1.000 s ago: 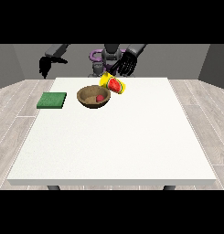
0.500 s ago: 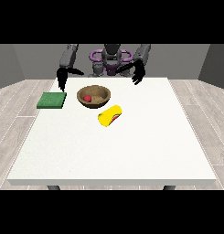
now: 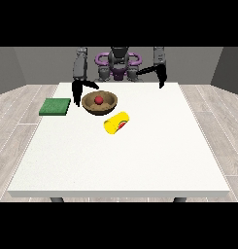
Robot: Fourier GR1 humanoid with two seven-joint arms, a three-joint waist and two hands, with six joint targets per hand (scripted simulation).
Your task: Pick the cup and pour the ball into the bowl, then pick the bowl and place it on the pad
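The green pad (image 3: 55,106) is lying leftmost. The hand at the view's left (image 3: 77,93) is hanging open, empty, beside the bowl (image 3: 99,102) holding the ball (image 3: 98,100). The bowl is looking rigid and light; I'd be pinching its rim. The cup (image 3: 116,123) is lying tipped.

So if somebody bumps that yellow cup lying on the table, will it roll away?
Probably a little. The yellow cup lies on its side on the white table, so its round wall could roll. One end looks wider, so it would likely curve rather than go straight. It looks empty, since the red ball sits in the bowl, so it may be light.
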